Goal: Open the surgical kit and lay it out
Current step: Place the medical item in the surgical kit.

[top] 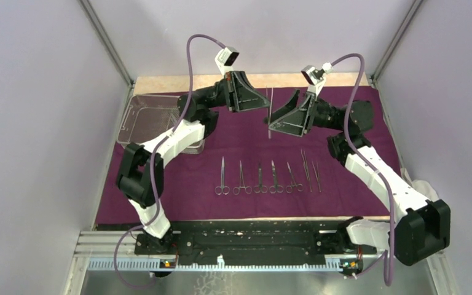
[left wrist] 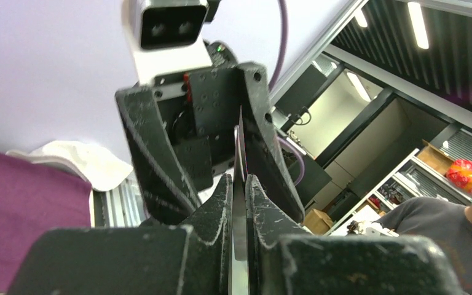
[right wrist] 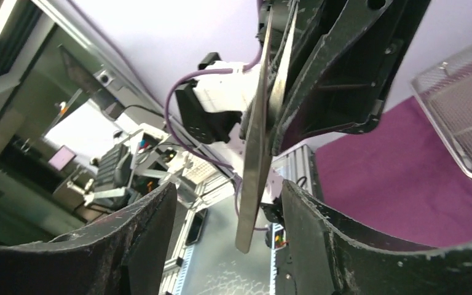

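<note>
Top external view: the purple cloth (top: 356, 123) lies spread flat across the table, and both arms meet above its far middle; the left gripper (top: 265, 100) is pinched narrow on a pair of tweezers (top: 270, 114), lifted clear of the cloth, and the right gripper (top: 281, 112) stands wide with a finger on either side of them, not touching as far as I can see. It looks like a hand-over to me; one arm steadies the tweezers so the other can take them at a better angle for laying down.

Left wrist view backs that up; a thin steel blade sits clamped between the closed fingers (left wrist: 221, 209). Right wrist view shows the joined steel end of the tweezers reaching into the gap between that gripper's open fingers (right wrist: 141, 246).

Nearer the arms there's a neat row on the cloth; five ring-handled instruments (top: 260, 178) lie side by side, handles toward the arms, with two more tweezers (top: 310, 169) just to their right. The mesh tray (top: 141, 110) sits at the cloth's far left corner, partly hidden by the left arm; whether anything is left in it I cannot tell.
</note>
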You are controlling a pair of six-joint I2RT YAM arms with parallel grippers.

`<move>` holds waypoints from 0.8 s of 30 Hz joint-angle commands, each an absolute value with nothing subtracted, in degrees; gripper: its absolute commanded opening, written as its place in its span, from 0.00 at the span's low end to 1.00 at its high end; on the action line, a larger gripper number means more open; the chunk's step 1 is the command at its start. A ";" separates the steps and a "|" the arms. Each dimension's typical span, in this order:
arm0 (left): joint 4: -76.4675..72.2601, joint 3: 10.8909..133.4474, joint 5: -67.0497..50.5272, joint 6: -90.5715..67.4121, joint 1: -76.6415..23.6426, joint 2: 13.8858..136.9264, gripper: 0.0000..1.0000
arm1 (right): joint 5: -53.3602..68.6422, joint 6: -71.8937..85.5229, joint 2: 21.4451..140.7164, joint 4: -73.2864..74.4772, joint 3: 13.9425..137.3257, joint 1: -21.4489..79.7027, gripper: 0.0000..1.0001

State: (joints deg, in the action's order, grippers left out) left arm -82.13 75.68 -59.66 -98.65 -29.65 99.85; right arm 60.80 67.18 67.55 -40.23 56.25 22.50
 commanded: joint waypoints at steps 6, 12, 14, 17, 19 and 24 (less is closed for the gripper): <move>-102.60 85.06 -57.50 -104.23 -31.50 101.93 0.00 | 62.92 87.27 71.94 -71.84 57.56 24.14 0.56; -102.73 85.92 -58.69 -105.04 -31.81 101.25 0.00 | 62.19 89.83 72.59 -72.69 58.45 23.58 0.43; -102.70 85.87 -58.92 -104.95 -31.89 100.87 0.00 | 61.44 93.75 73.19 -76.71 58.36 23.19 0.39; -102.65 86.32 -59.43 -105.17 -32.40 100.72 0.00 | 61.08 98.02 74.59 -82.42 58.92 23.16 0.35; -102.61 86.88 -59.46 -105.28 -32.92 100.88 0.00 | 61.00 99.66 75.26 -84.21 59.50 23.09 0.35; -102.61 88.55 -59.84 -105.56 -34.44 101.40 0.00 | 60.60 100.78 75.60 -84.78 59.11 23.11 0.35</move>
